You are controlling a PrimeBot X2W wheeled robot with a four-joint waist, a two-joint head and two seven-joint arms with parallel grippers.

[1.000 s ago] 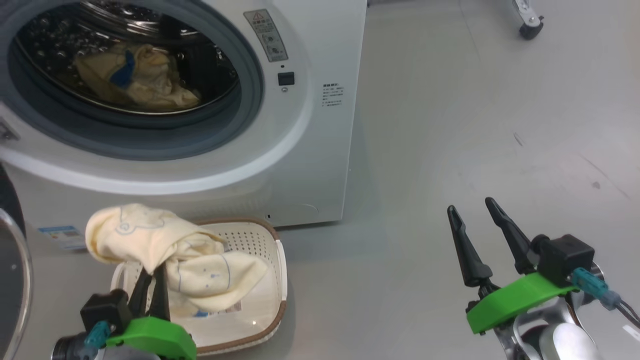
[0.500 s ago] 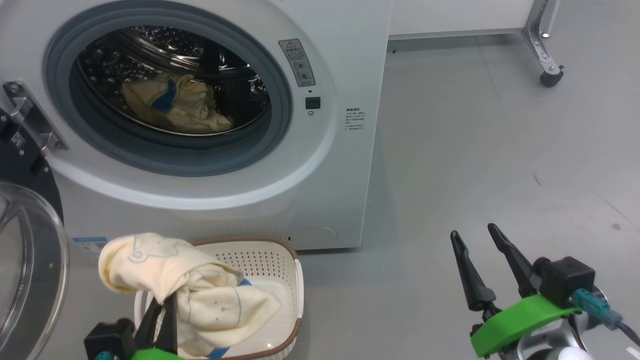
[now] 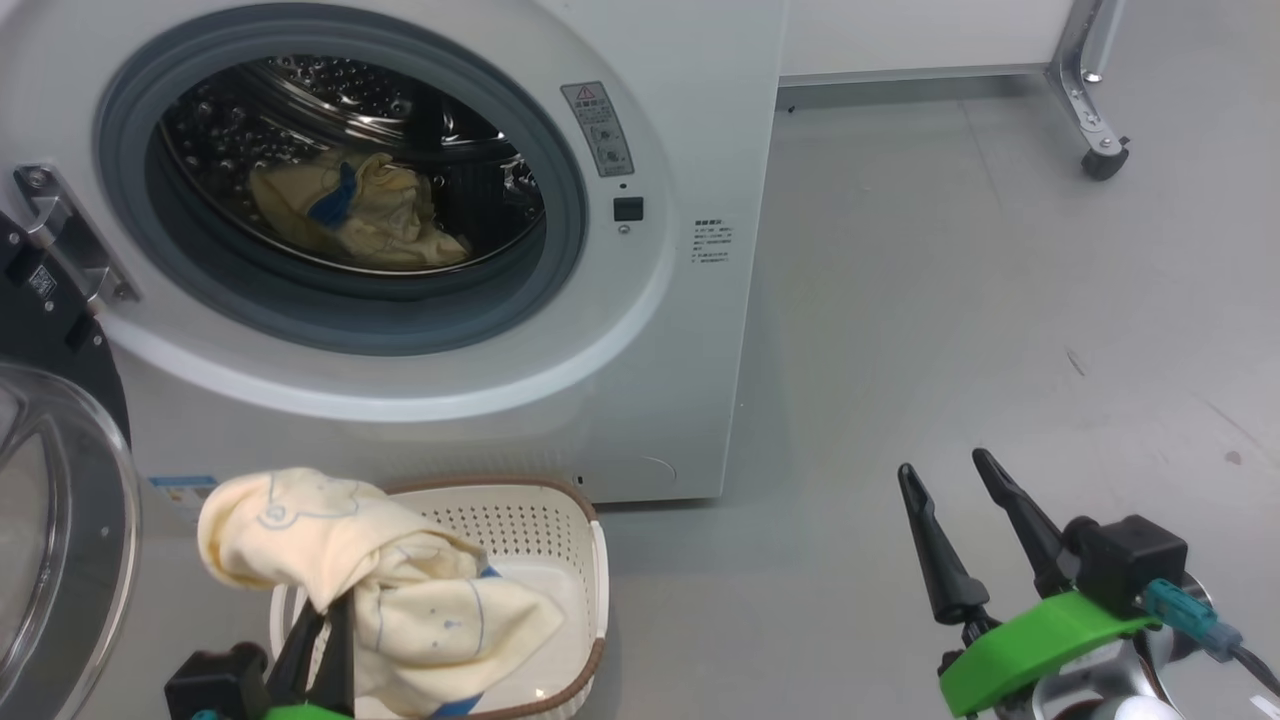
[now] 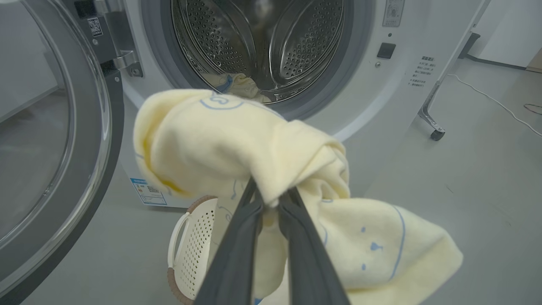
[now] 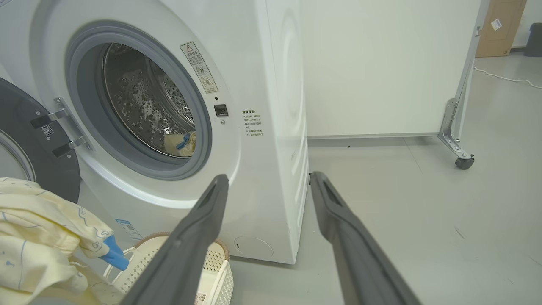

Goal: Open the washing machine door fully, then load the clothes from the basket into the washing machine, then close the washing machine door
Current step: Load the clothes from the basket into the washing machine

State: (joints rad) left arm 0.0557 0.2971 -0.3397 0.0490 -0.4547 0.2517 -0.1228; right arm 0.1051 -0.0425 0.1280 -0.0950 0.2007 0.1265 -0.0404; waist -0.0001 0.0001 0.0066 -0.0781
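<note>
While the left gripper (image 3: pixel 322 640) pinches the cream clothes (image 3: pixel 400 590) just above the basket (image 3: pixel 500 515) at lower left, the drum mouth (image 3: pixel 340 110) of the washing machine (image 3: pixel 650 380) sits straight up the frame, upper left, so the left arm's the nearer one. Over at lower right, the right gripper (image 3: pixel 945 470) hangs spread, well apart.

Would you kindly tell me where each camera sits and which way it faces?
Head view: on the head, facing forward and down at the washing machine and basket; left gripper lower left, right gripper lower right.
Left wrist view: on the left wrist, facing the drum along its fingers, shut on the clothes.
Right wrist view: on the right wrist, facing the machine's front corner between its open fingers.
Shared: all three show another garment inside the drum.
</note>
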